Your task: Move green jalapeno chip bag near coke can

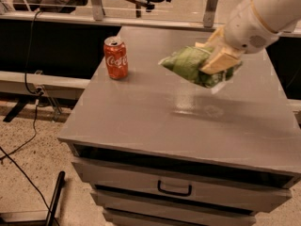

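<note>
The flat grey tabletop (141, 112) lies below the jaws. We find the gripper (215, 56) above it, jaws clenched on the crumpled light-green foil chip bag (186, 62), which hangs clear of the surface. The small red aluminium coke can (115, 58) stands left of the jaws, apart. We judge the carry in hand; next, move left and lower the bag beside the can.

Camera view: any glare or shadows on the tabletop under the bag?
Camera view: there is a pale glare patch on the grey table just below the green jalapeno chip bag, with a faint soft shadow beside it. The end effector, above the table's centre-right, holds the bag off the surface. The coke can, rear left, is evenly lit. The light is warm and dim overall.
</note>
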Robot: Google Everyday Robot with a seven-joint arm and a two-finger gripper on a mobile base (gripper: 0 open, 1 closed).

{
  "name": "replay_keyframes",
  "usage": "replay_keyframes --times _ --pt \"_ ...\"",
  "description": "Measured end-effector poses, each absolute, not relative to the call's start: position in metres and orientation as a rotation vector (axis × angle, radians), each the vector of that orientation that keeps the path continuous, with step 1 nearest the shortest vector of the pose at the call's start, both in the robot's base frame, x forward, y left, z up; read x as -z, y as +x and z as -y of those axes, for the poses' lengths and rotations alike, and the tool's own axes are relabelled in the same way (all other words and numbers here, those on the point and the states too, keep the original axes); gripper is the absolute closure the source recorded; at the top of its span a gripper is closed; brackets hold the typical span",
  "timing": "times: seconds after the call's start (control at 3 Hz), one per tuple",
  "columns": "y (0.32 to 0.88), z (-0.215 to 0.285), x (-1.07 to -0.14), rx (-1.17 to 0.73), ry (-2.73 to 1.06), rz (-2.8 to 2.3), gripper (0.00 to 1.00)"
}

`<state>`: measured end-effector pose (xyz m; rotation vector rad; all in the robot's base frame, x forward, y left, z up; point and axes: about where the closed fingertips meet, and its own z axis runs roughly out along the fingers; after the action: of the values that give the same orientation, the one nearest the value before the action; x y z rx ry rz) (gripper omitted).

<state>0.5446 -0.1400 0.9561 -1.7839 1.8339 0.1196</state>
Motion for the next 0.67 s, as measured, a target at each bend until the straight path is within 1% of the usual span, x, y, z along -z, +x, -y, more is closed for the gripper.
replay_keyframes --times 0.33,0.67 --pt "0.559 0.069 -0.957 -0.193 -1.864 -1.684 1.0" --pt "0.573 0.025 -0.938 -0.202 -1.947 -1.602 1.0"
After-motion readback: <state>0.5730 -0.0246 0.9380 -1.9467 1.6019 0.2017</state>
